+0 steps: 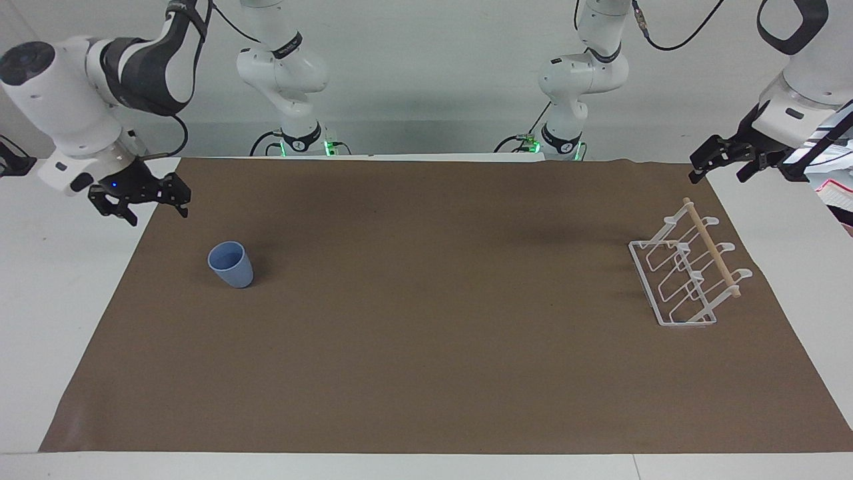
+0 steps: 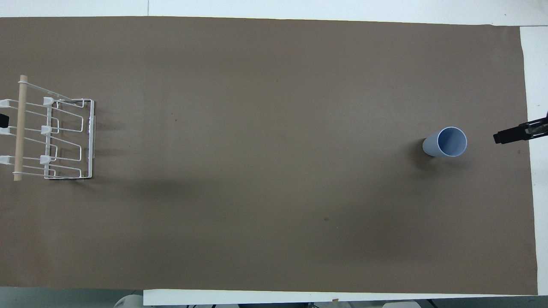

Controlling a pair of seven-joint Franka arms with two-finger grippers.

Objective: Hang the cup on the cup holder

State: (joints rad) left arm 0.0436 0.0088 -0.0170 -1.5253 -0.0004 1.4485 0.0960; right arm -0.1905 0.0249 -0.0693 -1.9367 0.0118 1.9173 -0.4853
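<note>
Reaching w/ my right gripper [image 1: 152,203], fingers spread, over mat edge toward blue cup [image 1: 231,265].
Cup upright, untouched; wire cup holder [image 1: 686,273] well apart at left arm's end; left gripper [image 1: 723,163] waits, spread.

The cup [image 1: 231,265] is standing upright and alone on the brown mat [image 1: 426,347] toward the right arm's end of the table, with bare mat lying open all round it, so nothing is blocking a path to its rim or sides. The right gripper [image 1: 150,203] is hanging over the mat's edge near the cup, with nothing between them. The cup holder [image 1: 690,273] is sitting well apart at the left arm's end, the whole stretch of mat between the two lying open, and the left gripper [image 1: 723,167] is waiting over the mat's corner near it.
</note>
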